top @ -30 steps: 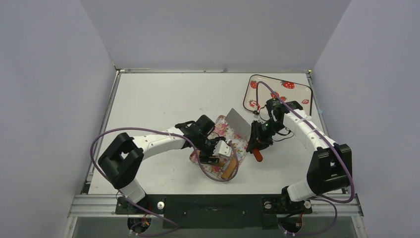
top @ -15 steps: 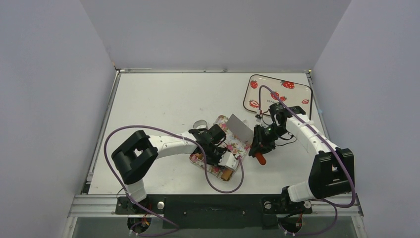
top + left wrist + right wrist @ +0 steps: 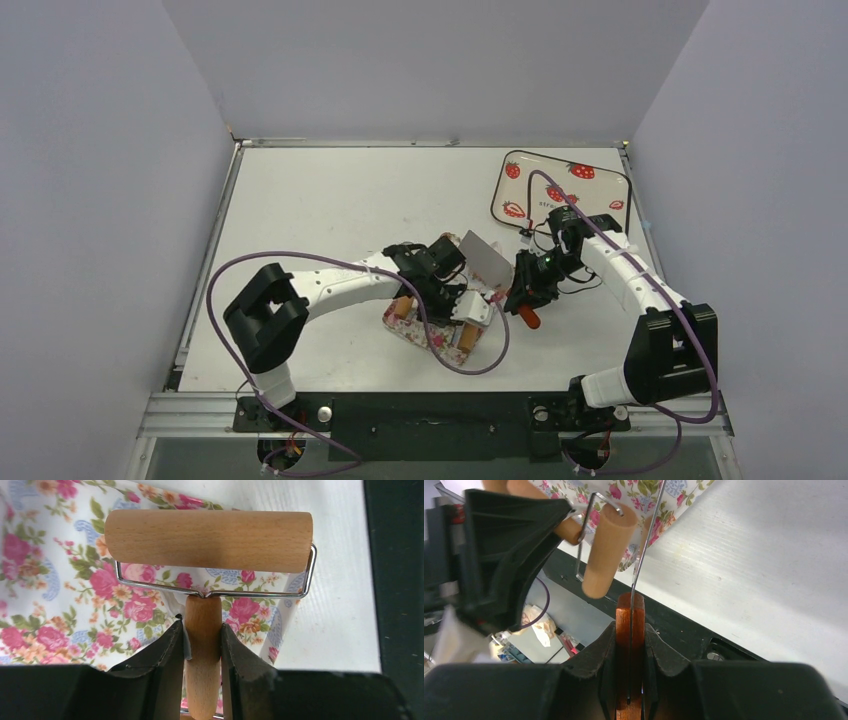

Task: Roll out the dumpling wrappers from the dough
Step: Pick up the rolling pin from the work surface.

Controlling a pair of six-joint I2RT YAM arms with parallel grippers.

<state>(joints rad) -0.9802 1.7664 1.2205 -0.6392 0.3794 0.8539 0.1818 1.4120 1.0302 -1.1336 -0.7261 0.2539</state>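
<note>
Since the earlier frame, the left gripper has stayed over the floral tray, and its jaws have narrowed from a wide spread. They now press against both sides of the roller handle, just below the wire yoke.

The dough is not clearly visible. It may lie under the roller or the arm; no dumpling wrappers show.

To the right, the right gripper pinches the spatula by its red handle, blade raised, just beside the roller's end.

Hazards:
- The blade may strike the roller, because the two tools stand so close.
- The floral tray may slide under rolling pressure, because nothing restrains it.
- The handle may twist if the pinch is loose.
</note>
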